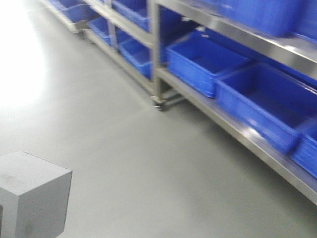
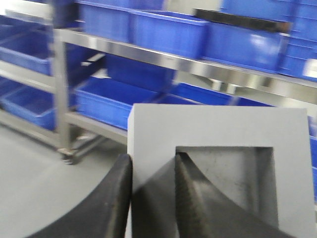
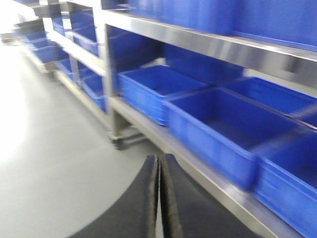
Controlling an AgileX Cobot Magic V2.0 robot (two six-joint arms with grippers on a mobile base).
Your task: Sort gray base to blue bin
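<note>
The gray base point(image 2: 218, 124) fills the lower right of the left wrist view, its square recess facing the camera. My left gripper point(image 2: 152, 161) is shut on its left wall, one finger outside and one inside the recess. The same gray base point(image 1: 32, 196) shows at the bottom left of the front view, held above the floor. Several blue bins stand on the rack; one blue bin point(image 1: 205, 62) sits on the low shelf and also shows in the right wrist view point(image 3: 218, 124). My right gripper point(image 3: 159, 161) is shut and empty, above the floor near the rack.
A long steel shelf rack point(image 1: 237, 124) on castors point(image 1: 159, 104) runs along the right side, its shelves filled with blue bins. The gray floor point(image 1: 124, 148) stretches to the left, with bright glare at the far left. The views are blurred.
</note>
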